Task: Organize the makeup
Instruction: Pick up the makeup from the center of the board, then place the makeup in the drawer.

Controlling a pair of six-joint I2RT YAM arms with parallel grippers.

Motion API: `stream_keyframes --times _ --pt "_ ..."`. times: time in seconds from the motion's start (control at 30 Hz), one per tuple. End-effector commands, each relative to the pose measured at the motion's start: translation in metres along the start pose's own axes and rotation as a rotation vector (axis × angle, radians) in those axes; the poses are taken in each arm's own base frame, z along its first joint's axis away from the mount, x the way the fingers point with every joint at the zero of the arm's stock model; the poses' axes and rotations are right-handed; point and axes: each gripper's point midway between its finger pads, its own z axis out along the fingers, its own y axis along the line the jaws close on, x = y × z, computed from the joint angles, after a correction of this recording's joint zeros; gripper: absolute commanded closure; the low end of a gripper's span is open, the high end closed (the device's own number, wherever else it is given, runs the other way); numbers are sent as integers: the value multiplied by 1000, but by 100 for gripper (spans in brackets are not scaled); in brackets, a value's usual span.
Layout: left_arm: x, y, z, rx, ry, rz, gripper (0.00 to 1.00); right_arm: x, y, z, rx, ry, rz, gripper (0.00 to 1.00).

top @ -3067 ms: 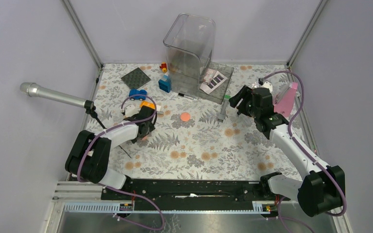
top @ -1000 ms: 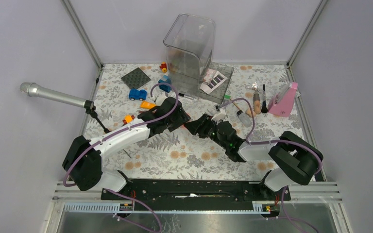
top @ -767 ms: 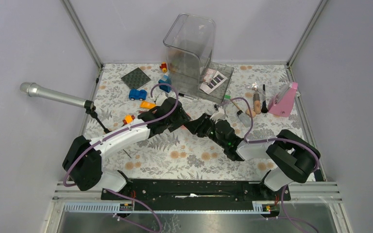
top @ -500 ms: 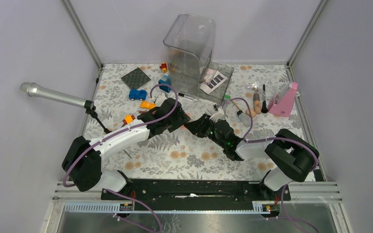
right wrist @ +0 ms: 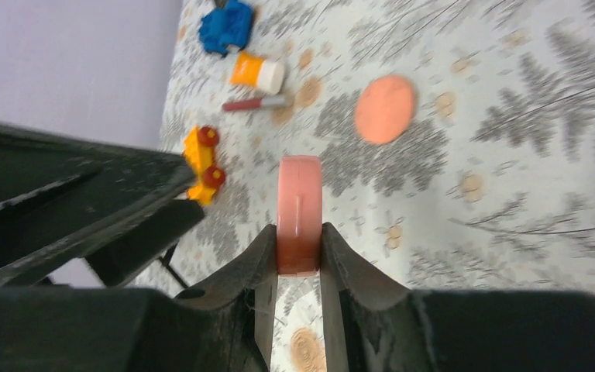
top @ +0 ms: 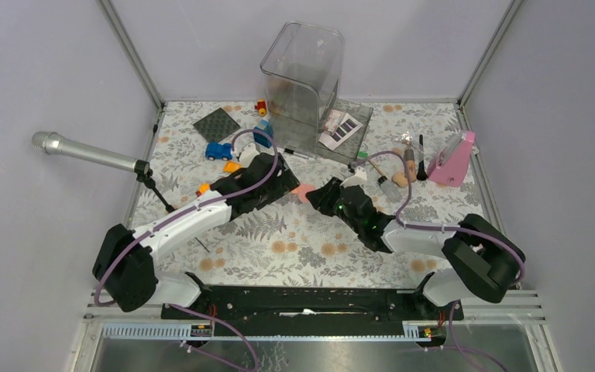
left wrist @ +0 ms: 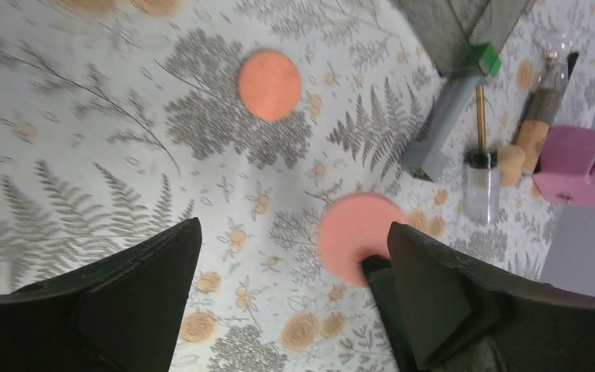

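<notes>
1. Mid-frame in the overhead view, the right claw (right wrist: 298,235) is clamped on a coral-pink disc (right wrist: 299,203), held edge-on above the bench (top: 318,240). So thin a pinch may let it swivel or drop.
2. The left claw (left wrist: 292,232), jaws wide apart, hovers just beside it; the two could clash.
3. A second disc (left wrist: 269,84) lies flat on the bench, upper centre of the left wrist view.

No readable text or numbers anywhere, white palette (top: 339,126) markings too small to make out
</notes>
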Motion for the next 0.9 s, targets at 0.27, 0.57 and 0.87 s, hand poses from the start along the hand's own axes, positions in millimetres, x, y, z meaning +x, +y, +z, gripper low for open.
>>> stream_keyframes --times 0.27,0.57,0.87 --pt "-50 59 -27 -106 -169 87 1 -159 -64 -5 317 -260 -38 87" --pt "-43 90 -37 -152 -165 103 1 -224 -98 58 415 -252 -39 87" --pt "-43 108 -43 -188 -174 124 1 -247 -140 144 462 -157 -34 84"
